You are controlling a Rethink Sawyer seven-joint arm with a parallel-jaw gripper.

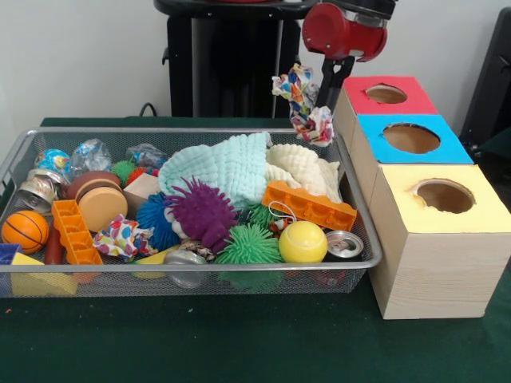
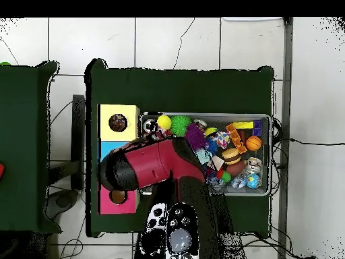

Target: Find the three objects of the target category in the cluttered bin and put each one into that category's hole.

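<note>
Crumpled multicoloured patterned paper [image 1: 303, 104] hangs in the upper middle of the front view, clamped in the black gripper [image 1: 326, 100] of the red and black arm [image 1: 343, 30], above the far right corner of the silver wire-mesh bin [image 1: 192, 271] and just left of the red-topped box [image 1: 389, 96].

At the left of the frame the bin holds an orange basketball-patterned ball [image 1: 25, 230], an orange plastic building brick [image 1: 72, 231], a brown and tan wooden yo-yo-shaped disc [image 1: 100, 203] and a second crumpled patterned paper [image 1: 120, 238]. Towards the middle lie a blue spiky ball [image 1: 156, 221], a purple spiky rubber ball [image 1: 201, 212] and a green spiky ball [image 1: 249, 244], with a pale mint knitted cloth [image 1: 227, 163] and a cream knitted cloth [image 1: 307, 167] behind them. A long orange toothed brick [image 1: 307, 205], a yellow tennis-style ball [image 1: 303, 242] and a silver can [image 1: 344, 244] sit at the bin's right end.

Right of the bin stand three wooden boxes in a row, each with a round hole: red-topped farthest, the blue-topped box [image 1: 411, 140] in the middle, the yellow-topped box [image 1: 443, 207] nearest.

In the overhead view the arm [image 2: 151, 165] covers the bin's left part, hiding the gripper and paper.
</note>
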